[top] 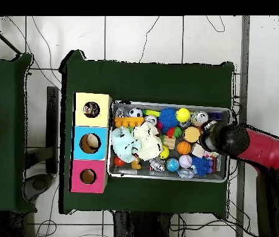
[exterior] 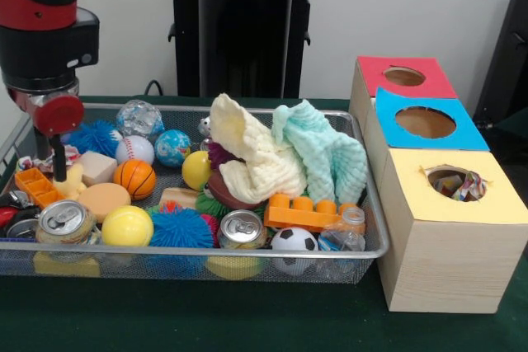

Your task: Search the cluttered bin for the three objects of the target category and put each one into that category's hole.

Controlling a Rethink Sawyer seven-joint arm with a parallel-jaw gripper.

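The wire mesh bin [exterior: 363,249] is full of toys, balls and cans; it also shows in the overhead view [top: 223,111]. My gripper [exterior: 59,172] reaches down into the bin's left end, just above an orange block [exterior: 33,185]. A crumpled white wrapper with a red and blue print [exterior: 30,162] lies right beside it. The gripper is open and holds nothing. Another printed wrapper [exterior: 468,186] lies inside the hole [exterior: 445,179] of the yellow-topped box [exterior: 462,204]. In the overhead view the arm's head [top: 219,138] covers the gripper.
Cream cloth [exterior: 252,154] and mint cloth [exterior: 326,150] are heaped in the bin's right part. Blue-topped box [exterior: 429,142] and red-topped box [exterior: 404,92] stand behind the yellow one. Cans [exterior: 64,220], balls and a spiky blue ball [exterior: 180,228] crowd the front.
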